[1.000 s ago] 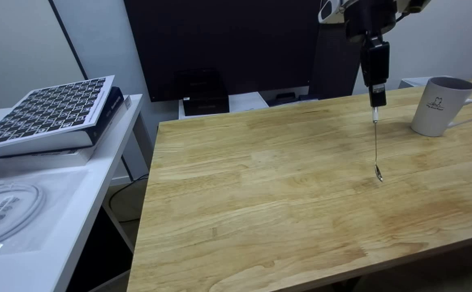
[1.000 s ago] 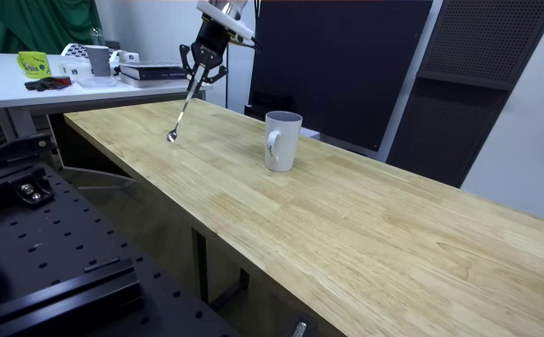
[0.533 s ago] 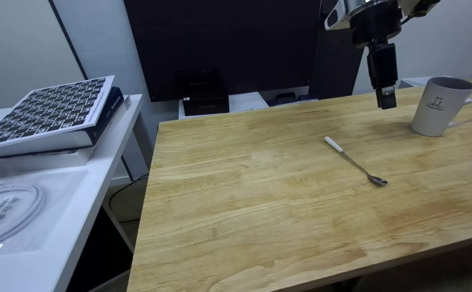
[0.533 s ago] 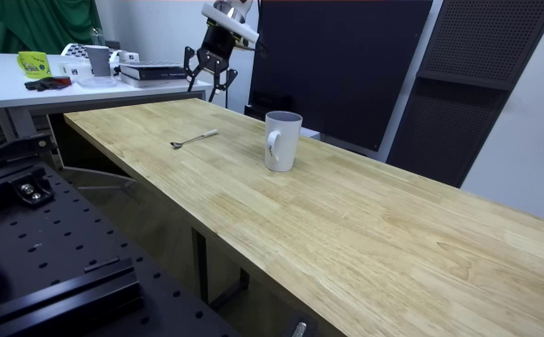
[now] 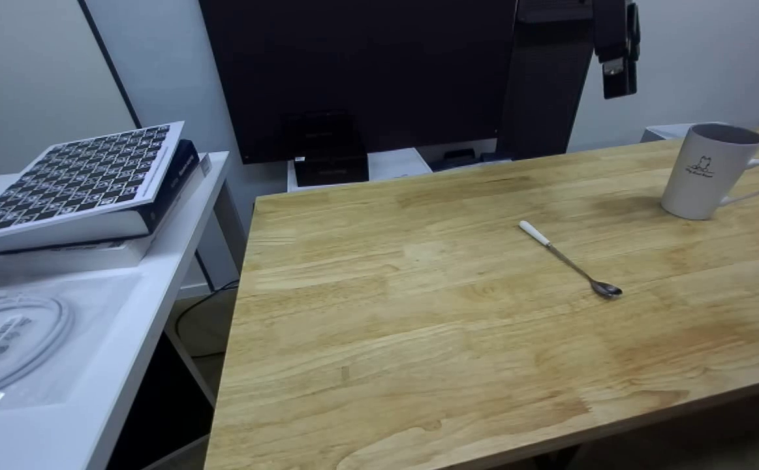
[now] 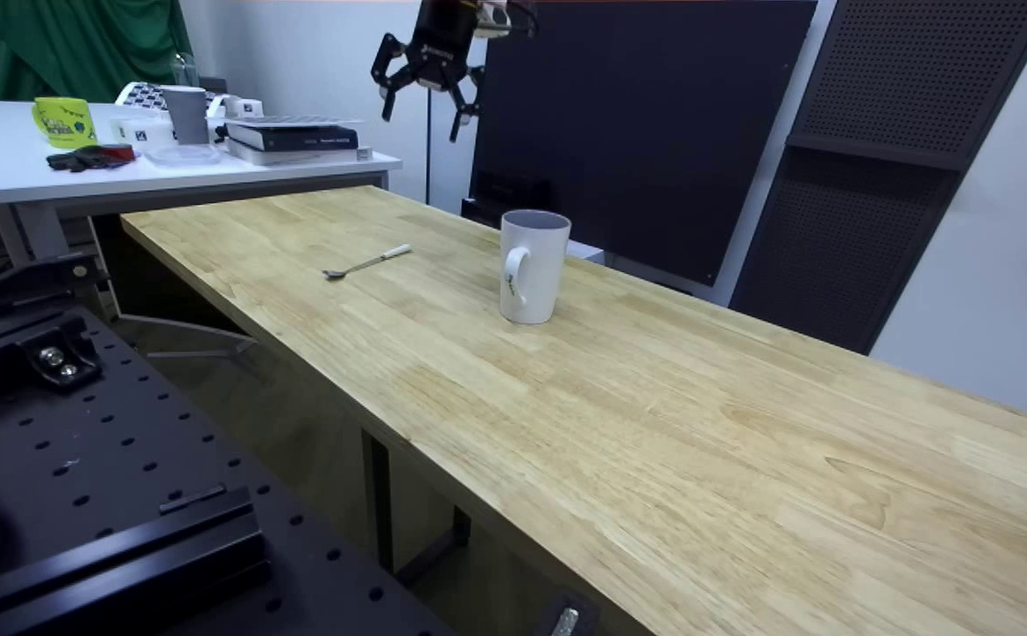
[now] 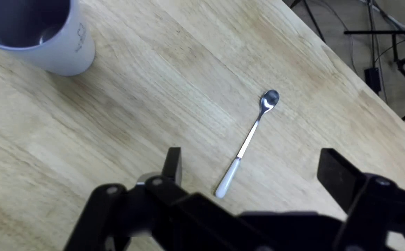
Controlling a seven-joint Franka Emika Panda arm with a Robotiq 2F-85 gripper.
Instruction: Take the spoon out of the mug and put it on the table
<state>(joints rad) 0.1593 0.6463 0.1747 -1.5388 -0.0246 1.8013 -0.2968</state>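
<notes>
The spoon (image 7: 247,141), with a white handle and a small silvery bowl, lies flat on the wooden table (image 5: 418,313), as both exterior views also show. Apart from it stands the grey-white mug (image 5: 712,170), upright, its handle and dark print visible; the part of its inside seen in the wrist view holds nothing visible. My gripper (image 6: 421,126) hangs well above the far part of the table, fingers spread wide with nothing between them. From the wrist the spoon appears below, in the gap between the fingertips, touching neither.
A white desk (image 5: 151,307) with stacked books (image 5: 79,189) and a bagged cable (image 5: 14,346) adjoins the table's end. A large dark panel (image 6: 637,132) rises behind. A black perforated platform (image 6: 169,459) fills the front corner of an exterior view.
A second ago my gripper was shut on the spoon's handle, bowl downward. The jaws opened, the spoon came down flat on the table, and the gripper rose away from it. The mug stayed put.
</notes>
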